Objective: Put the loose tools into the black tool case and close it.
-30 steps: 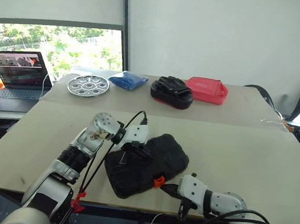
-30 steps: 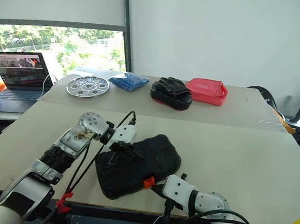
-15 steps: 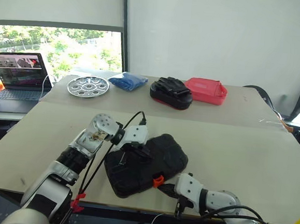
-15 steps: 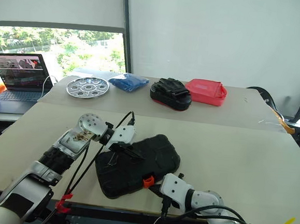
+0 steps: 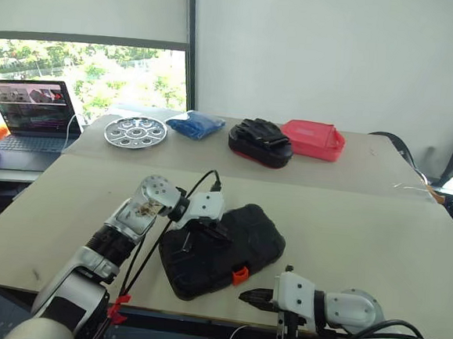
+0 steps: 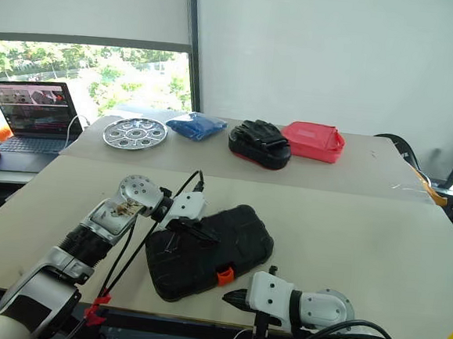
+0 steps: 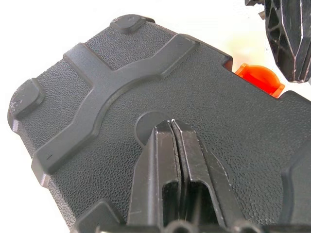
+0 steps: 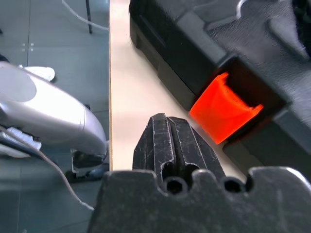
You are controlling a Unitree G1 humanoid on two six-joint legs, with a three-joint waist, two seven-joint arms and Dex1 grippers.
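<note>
Table point(image 5: 379, 229) with closed black tool case point(image 5: 228, 252).

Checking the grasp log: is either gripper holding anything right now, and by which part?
Nothing is held. The left gripper is shut, tips on the black tool case lid; the right gripper is shut beside the orange latch.

Tool case point(image 5: 220, 250) lies near the table point(image 5: 363, 227) front edge.
</note>
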